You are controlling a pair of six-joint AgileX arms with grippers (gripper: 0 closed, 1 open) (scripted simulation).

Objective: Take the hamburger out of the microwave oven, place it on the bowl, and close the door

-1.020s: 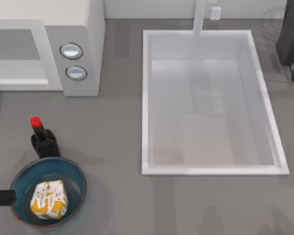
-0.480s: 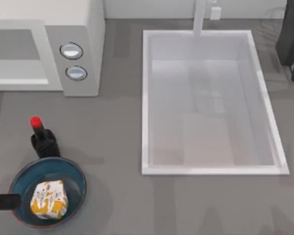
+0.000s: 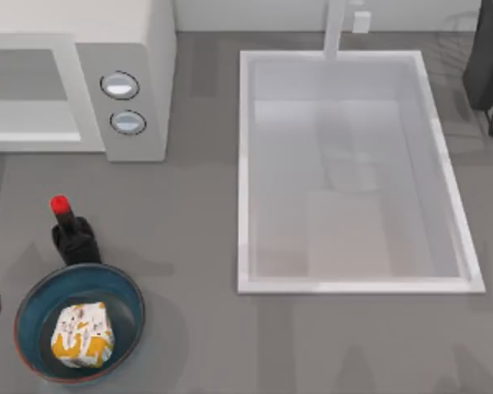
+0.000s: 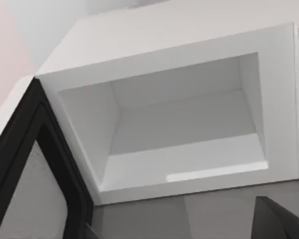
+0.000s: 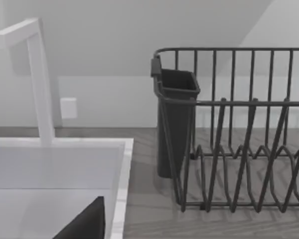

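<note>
White-wrapped hamburger [image 3: 82,334] sits in the bowl [image 3: 33,300] (wrist: door [image 4: 27,184] open).

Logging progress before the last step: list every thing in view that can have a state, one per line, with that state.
hamburger: wrapped, resting inside the bowl.
bowl: upright on the table, holding the hamburger.
microwave oven: cavity empty.
door: swung open, not yet closed.
bottle: upright, red cap on, beside the bowl.
sink: empty.
dish rack: empty, dark cup holder on its side.

Soft even light, faint shadows
</note>
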